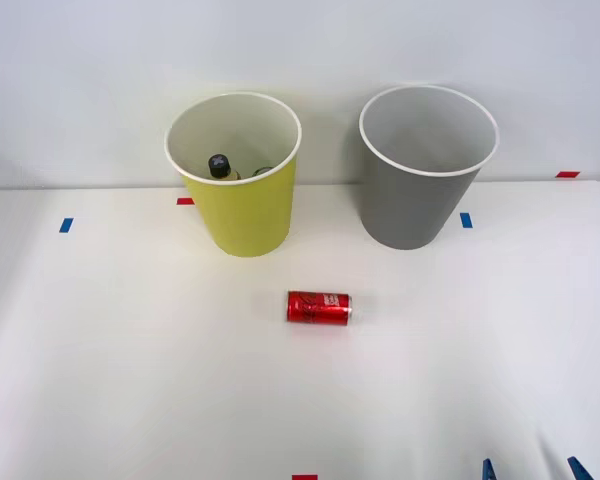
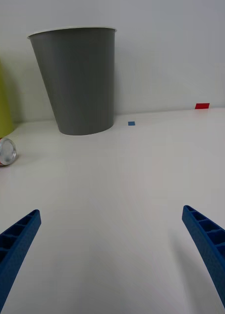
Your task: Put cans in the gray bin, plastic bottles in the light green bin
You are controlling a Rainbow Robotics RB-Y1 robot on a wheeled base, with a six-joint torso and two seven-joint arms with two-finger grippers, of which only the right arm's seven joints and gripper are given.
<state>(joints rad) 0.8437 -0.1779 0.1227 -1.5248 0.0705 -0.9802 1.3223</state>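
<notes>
The right gripper [image 1: 535,468] sits low at the near edge of the white table [image 1: 130,380], just its two blue ribbed fingertips [image 1: 489,469] poking into the front view. Seen from the wrist, the gripper [image 2: 112,255] is spread wide and released, with one finger [image 2: 14,245] at each corner and nothing but bare tabletop [image 2: 122,196] between them. It grasps nothing.

The red can [image 1: 319,307] lies on its side ahead of the gripper and off toward the robot's left, well apart from the fingers. In the wrist view the can [image 2: 4,151] shows its silver end, still well ahead of the finger on that side.

The gray bin [image 1: 425,170] stands upright farther ahead of the gripper, beyond the can and nearly straight in front of the fingers. From the wrist the gray bin [image 2: 78,81] rises tall, with its white rim at the top, and the can lies nearer to the gripper than the bin does.

The yellow-green bin [image 1: 238,180] stands upright farther to the left of the gripper, beside the gray bin but apart from it; a sliver of it [image 2: 0,93] shows in the wrist view. Inside it a bottle [image 1: 220,166] with a dark round cap leans against the white inner wall.

Small blue tape marks [image 1: 466,220] and red tape marks [image 1: 567,174] lie flat on the table around the bins.
</notes>
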